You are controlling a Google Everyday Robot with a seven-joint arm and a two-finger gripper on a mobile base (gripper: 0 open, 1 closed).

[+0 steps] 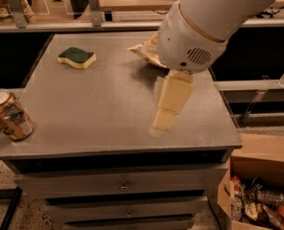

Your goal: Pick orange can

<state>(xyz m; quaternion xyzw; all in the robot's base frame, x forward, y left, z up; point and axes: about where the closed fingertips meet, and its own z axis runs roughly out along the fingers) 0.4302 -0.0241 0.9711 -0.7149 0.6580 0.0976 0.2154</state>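
The orange can (8,115) stands at the front left corner of the grey table (99,109), leaning slightly, with its silver top and pull-tab opening showing. My gripper (164,120) is a cream-coloured piece hanging from the big white arm housing (199,28). It hovers over the middle right of the table, well to the right of the can and not touching it. It holds nothing that I can see.
A green and yellow sponge (77,57) lies at the back left. A crinkly snack bag (146,51) at the back is mostly hidden behind the arm. A cardboard box (262,195) of packets sits on the floor at the right. Drawers (123,186) are below the tabletop.
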